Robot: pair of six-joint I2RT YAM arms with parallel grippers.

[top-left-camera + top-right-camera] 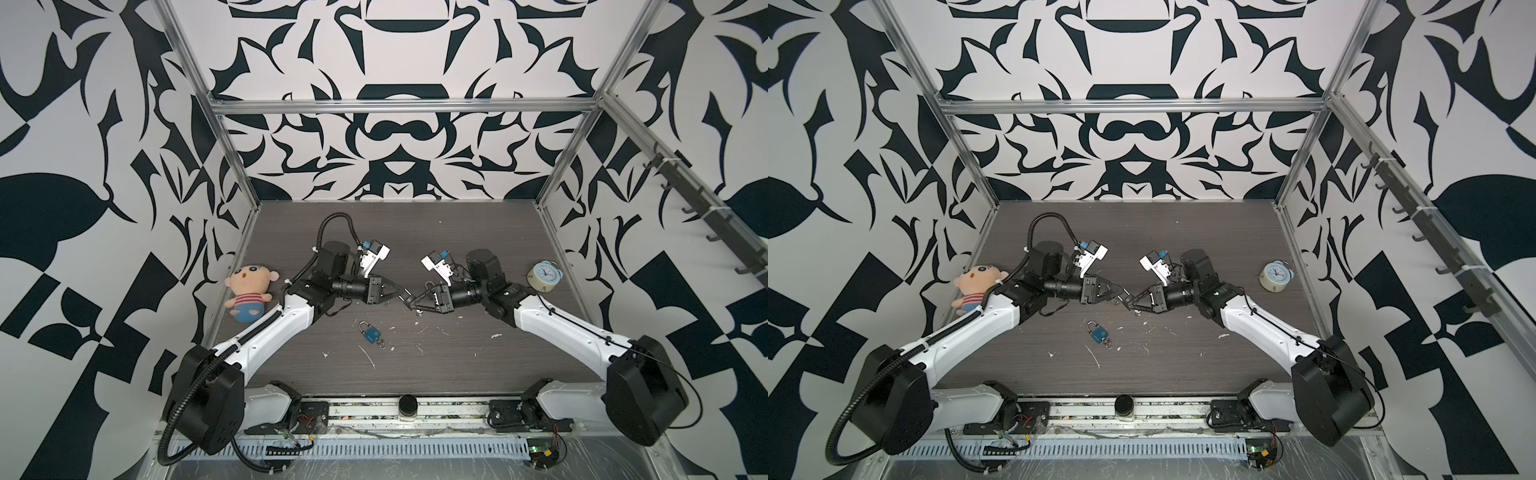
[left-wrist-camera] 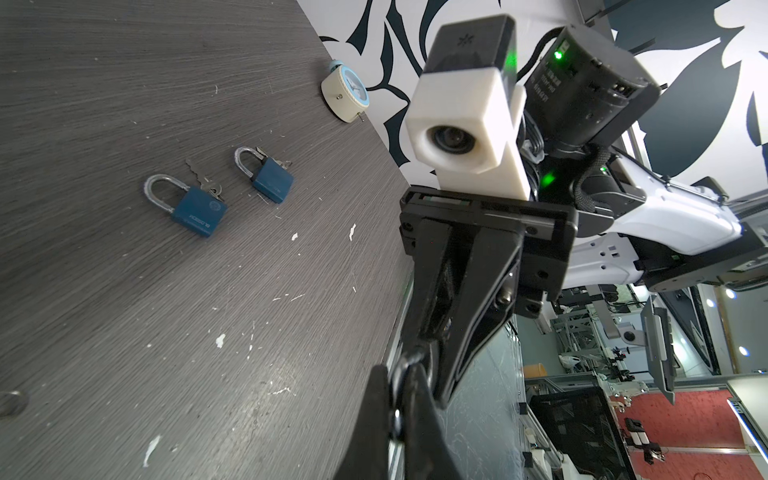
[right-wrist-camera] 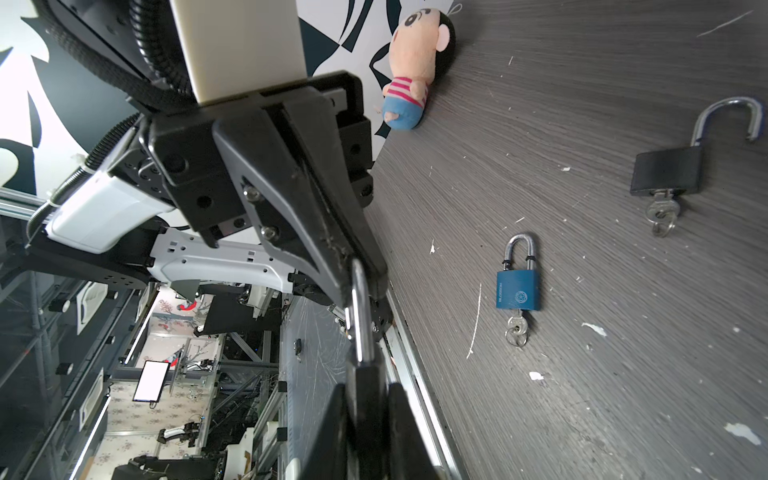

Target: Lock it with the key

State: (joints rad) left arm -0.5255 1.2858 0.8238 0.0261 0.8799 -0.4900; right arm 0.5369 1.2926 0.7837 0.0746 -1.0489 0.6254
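At mid-frame above the tabletop, the left hand is clenched on the padlock by its shackle while the right hand grasps its dark body, so the next move, seemingly, is pressing it shut squarely.

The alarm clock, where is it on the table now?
In both top views the alarm clock sits on the right side of the table, near the right wall, beyond the right arm.
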